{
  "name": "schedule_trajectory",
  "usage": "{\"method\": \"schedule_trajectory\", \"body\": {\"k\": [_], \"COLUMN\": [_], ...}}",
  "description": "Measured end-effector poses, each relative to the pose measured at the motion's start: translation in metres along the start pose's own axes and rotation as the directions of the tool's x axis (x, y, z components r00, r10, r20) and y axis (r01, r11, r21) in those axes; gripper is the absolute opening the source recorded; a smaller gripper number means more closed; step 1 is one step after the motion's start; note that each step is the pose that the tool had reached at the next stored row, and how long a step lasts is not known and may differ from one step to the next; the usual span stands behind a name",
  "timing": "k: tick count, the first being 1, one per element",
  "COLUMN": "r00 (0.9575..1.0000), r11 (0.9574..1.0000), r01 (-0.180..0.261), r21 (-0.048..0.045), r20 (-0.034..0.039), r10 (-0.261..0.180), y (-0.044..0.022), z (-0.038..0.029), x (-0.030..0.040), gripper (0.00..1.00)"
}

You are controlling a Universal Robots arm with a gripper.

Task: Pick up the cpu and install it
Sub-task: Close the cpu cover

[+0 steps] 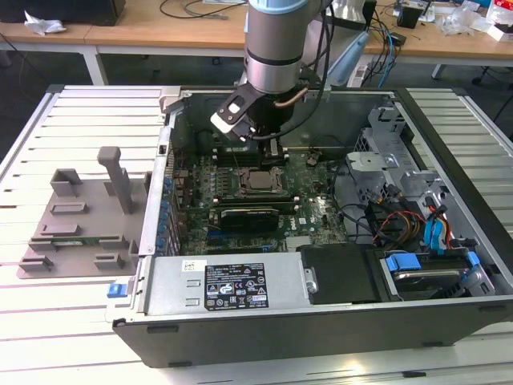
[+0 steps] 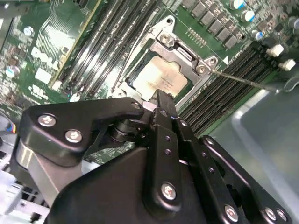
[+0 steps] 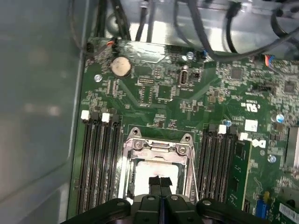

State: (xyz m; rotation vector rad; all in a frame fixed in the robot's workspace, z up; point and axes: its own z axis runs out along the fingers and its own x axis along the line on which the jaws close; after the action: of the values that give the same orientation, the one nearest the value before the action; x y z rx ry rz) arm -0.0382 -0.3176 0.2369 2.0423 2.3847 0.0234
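Note:
The cpu point(image 2: 161, 79) lies flat inside the silver metal-framed socket point(image 2: 184, 53) of the green motherboard point(image 1: 309, 216), its pale silvery top facing up. It also shows in the first wrist view as the cpu point(image 3: 145, 171), and in the exterior view as the cpu point(image 1: 260, 181). My gripper point(image 3: 160, 181) hangs just above the near edge of the chip, its two black fingers pressed together with nothing between them. In the exterior view the gripper point(image 1: 271, 158) is inside the open computer case, over the socket.
Memory slots point(image 3: 98, 158) run along both sides of the socket. A grey fixture plate point(image 1: 80, 216) with raised blocks lies on the exterior view's left. The power supply point(image 1: 232, 285) sits at the case front, and a drive cage with cables point(image 1: 417, 220) is on the exterior view's right.

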Motion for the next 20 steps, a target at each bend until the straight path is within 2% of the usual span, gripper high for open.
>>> {"method": "schedule_trajectory", "body": {"k": [1, 2, 4, 5, 6, 8, 9, 11, 12, 14, 16, 17, 18, 19, 20], "r00": [0.9979, 0.9949, 0.9825, 0.9702, 0.9521, 0.9377, 0.9200, 0.9008, 0.8826, 0.8649, 0.8151, 0.7937, 0.7639, 0.7307, 0.7072], "r11": [0.9979, 0.9949, 0.9825, 0.9702, 0.9521, 0.9377, 0.9200, 0.9008, 0.8826, 0.8649, 0.8151, 0.7937, 0.7639, 0.7307, 0.7072], "r01": [0.064, 0.101, 0.186, 0.242, 0.306, 0.347, 0.392, 0.434, 0.470, 0.502, 0.579, 0.608, 0.645, 0.683, 0.707], "r21": [0.0005, 0.0008, 0.0013, 0.0016, 0.0018, 0.0021, 0.0022, 0.0023, 0.0024, 0.0025, 0.0026, 0.0026, 0.0024, 0.0024, 0.0022], "r20": [-0.0008, -0.0013, -0.0025, -0.0033, -0.0043, -0.0049, -0.0056, -0.0063, -0.0069, -0.0074, -0.0088, -0.0093, -0.0101, -0.0108, -0.0113], "r10": [-0.064, -0.101, -0.186, -0.242, -0.306, -0.347, -0.392, -0.434, -0.470, -0.502, -0.579, -0.608, -0.645, -0.683, -0.707], "y": [0.0000, 0.0000, 0.0000, 0.0000, 0.0000, 0.0000, 0.0000, 0.0000, 0.0000, 0.0000, 0.0000, 0.0000, 0.0000, 0.0000, 0.0000], "z": [0.0000, 0.0000, 0.0001, 0.0001, 0.0001, 0.0001, 0.0001, 0.0001, 0.0001, 0.0001, 0.0001, 0.0001, 0.0002, 0.0002, 0.0003], "x": [0.0000, 0.0000, 0.0000, 0.0000, 0.0000, 0.0000, 0.0000, 0.0000, 0.0000, 0.0000, 0.0000, 0.0000, 0.0000, 0.0000, 0.0000], "gripper": [0.11, 0.11, 0.11, 0.11, 0.11, 0.11, 0.11, 0.11, 0.11, 0.11, 0.11, 0.11, 0.11, 0.11, 0.11]}}
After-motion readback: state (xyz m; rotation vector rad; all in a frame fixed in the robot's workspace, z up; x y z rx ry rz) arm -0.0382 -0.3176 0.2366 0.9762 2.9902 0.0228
